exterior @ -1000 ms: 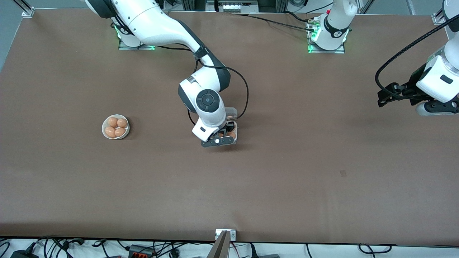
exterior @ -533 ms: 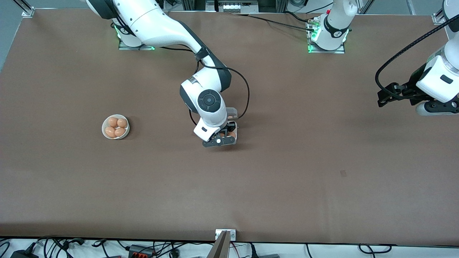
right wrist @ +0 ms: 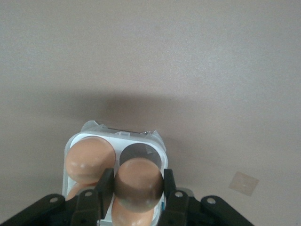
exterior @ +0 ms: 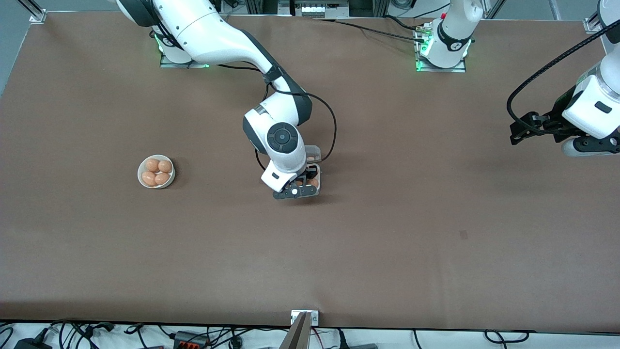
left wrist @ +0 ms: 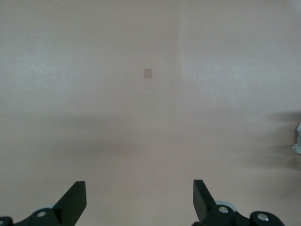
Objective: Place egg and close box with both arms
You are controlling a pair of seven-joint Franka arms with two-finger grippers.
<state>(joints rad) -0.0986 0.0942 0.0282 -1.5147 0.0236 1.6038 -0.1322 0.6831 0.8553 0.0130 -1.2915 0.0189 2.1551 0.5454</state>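
The box [exterior: 317,169] is a small clear-plastic carton in the middle of the table, its lid open, mostly hidden under the right arm's hand. In the right wrist view the box [right wrist: 75,141] holds brown eggs, one egg [right wrist: 89,157] seated in a cell beside an empty cell. My right gripper [right wrist: 138,186] is shut on another brown egg [right wrist: 138,183], held just over the box; it also shows in the front view [exterior: 296,188]. My left gripper [left wrist: 139,200] is open and empty, waiting over bare table at the left arm's end [exterior: 520,130].
A round white bowl [exterior: 156,171] with several brown eggs stands toward the right arm's end of the table. A small tan patch [exterior: 463,234] lies on the brown table nearer to the front camera. Cables run along the front edge.
The right arm's hand has stayed in place over the box with the egg in it. The left arm has not moved.
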